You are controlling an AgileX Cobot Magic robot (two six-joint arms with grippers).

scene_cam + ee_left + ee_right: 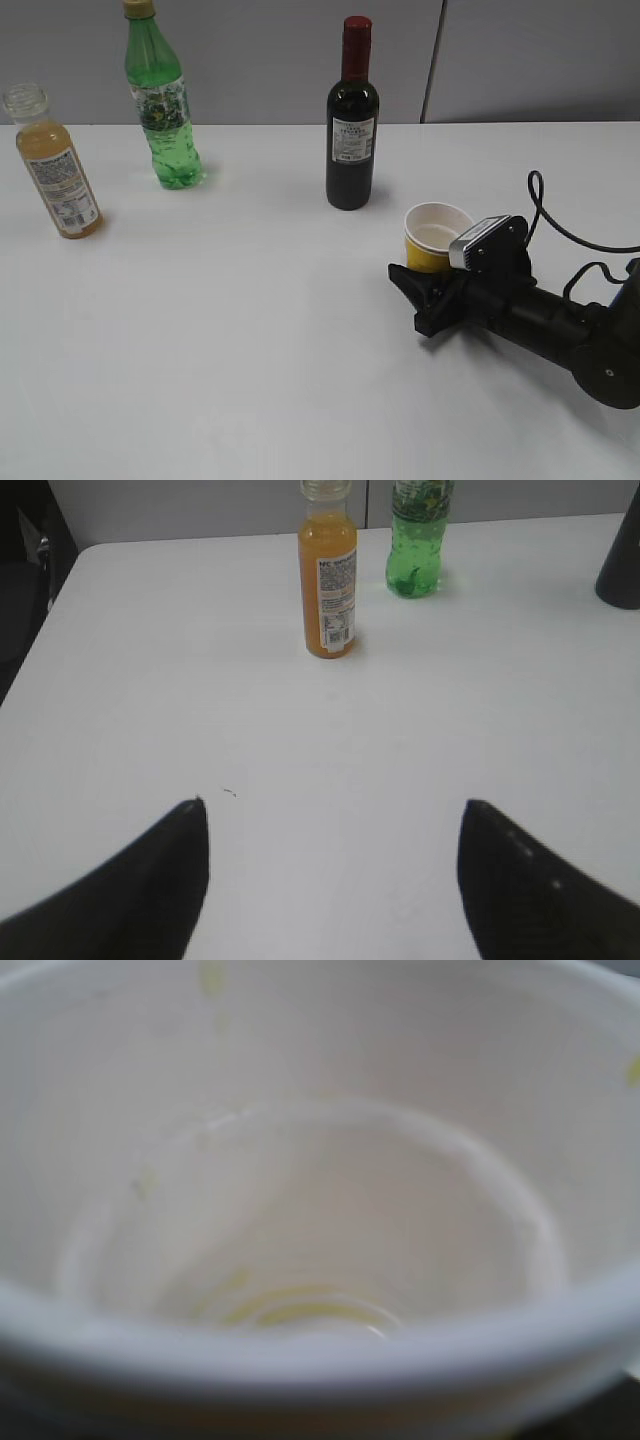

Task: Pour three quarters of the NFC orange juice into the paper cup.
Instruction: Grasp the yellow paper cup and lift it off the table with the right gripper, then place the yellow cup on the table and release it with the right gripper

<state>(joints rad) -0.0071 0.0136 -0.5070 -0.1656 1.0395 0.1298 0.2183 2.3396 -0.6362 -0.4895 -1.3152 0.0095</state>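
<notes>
The NFC orange juice (pixel 58 165) stands uncapped at the far left of the table. It also shows in the left wrist view (pixel 328 585), upright and far ahead of my left gripper (pixel 335 865), which is open and empty. That gripper is out of the exterior view. The yellow paper cup (pixel 436 238) stands at the right, between the fingers of my right gripper (pixel 432 285), which is closed around its lower part. The cup's white inside (pixel 320 1210) fills the right wrist view, with a thin yellow trace at the bottom. The fingers are hidden there.
A tall green bottle (pixel 162 105) stands at the back left, to the right of the juice (pixel 418 540). A dark wine bottle (pixel 352 120) stands at the back middle, behind and left of the cup. The white table's left edge (pixel 60 610) shows in the left wrist view.
</notes>
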